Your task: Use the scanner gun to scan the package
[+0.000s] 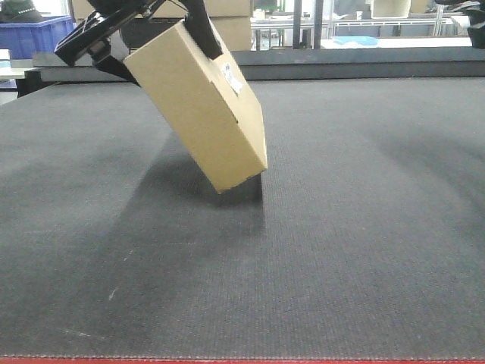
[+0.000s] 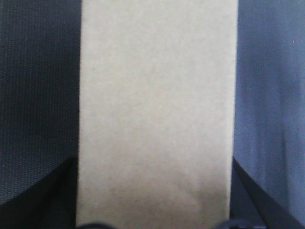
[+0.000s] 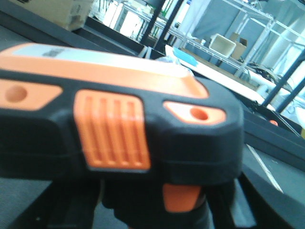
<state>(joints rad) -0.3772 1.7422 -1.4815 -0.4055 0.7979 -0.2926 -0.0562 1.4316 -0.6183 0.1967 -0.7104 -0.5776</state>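
Status: the left gripper is clamped across the box, one finger on each long side. In the left wrist view the cardboard fills the gap between them, so we call the grip firm.

The box hangs down and away from that gripper, tilted, with its low corner at the grey mat. We can't tell whether the corner touches or just clears it.

The tilt looks deliberate. The small white label sits on the narrow face just past the upper finger. It is turned up and outward, clear of both fingers, so it can be read.

The right gripper has the scanner. Its orange handle drops between dark finger shapes at the bottom of the right wrist view. We read that as closed on the handle, though the contact itself is blurred. The head sits just above the fingers, lying across the view.

In the front view we see no scanner near the box, so the two are well apart.

Our read: both pickups are done and the scan hasn't happened yet. Next we need to get the scanner window square to the label face. The main risk is a skewed or shadowed read.
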